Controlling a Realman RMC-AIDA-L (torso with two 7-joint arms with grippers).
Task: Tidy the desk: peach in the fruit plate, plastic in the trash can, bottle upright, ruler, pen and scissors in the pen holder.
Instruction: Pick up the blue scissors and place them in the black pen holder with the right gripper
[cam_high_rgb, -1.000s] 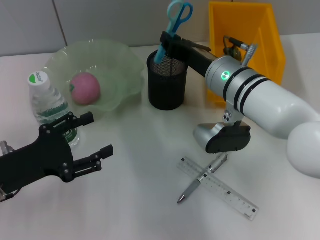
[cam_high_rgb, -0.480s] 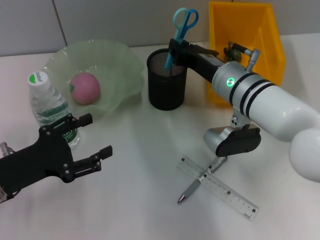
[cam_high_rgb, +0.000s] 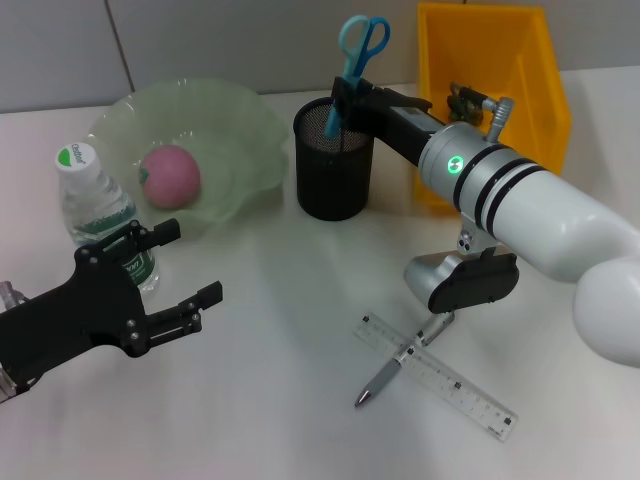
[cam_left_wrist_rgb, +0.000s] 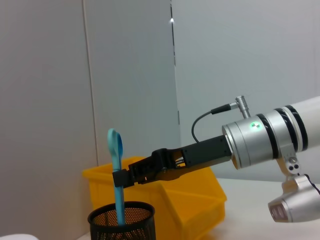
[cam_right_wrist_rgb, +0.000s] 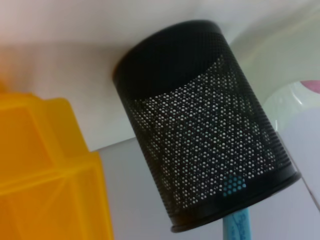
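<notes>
- Your right tool (cam_high_rgb: 343, 100) is clamped on the blue-handled scissors (cam_high_rgb: 357, 40) and holds them upright over the black mesh pen holder (cam_high_rgb: 333, 170); the handles stand above the rim and the blade end dips inside, as the left wrist view confirms with the scissors (cam_left_wrist_rgb: 117, 175) entering the pen holder (cam_left_wrist_rgb: 121, 223)
- From your right wrist camera the pen holder (cam_right_wrist_rgb: 205, 125) fills the view, and a blue part of the scissors (cam_right_wrist_rgb: 235, 210) shows through the mesh and past the rim
- Your left tool (cam_high_rgb: 180, 280) hovers low at the near left of the white tabletop (cam_high_rgb: 270, 400), its black fingers spread apart and holding nothing, just in front of the bottle (cam_high_rgb: 95, 205)
- The bottle stands upright with its white cap on, beside the pale green fruit plate (cam_high_rgb: 245, 130)
- The peach (cam_high_rgb: 168, 176) lies inside the fruit plate
- The ruler (cam_high_rgb: 440, 375) lies flat on the tabletop in front of your right arm, and the pen (cam_high_rgb: 400, 360) lies across it, tip toward the near edge
- The yellow bin (cam_high_rgb: 500, 80) stands behind your right arm, just beside the pen holder; in the left wrist view the same bin (cam_left_wrist_rgb: 190, 200) sits behind the pen holder
- You cannot tell from these views what, if anything, lies inside the bin
</notes>
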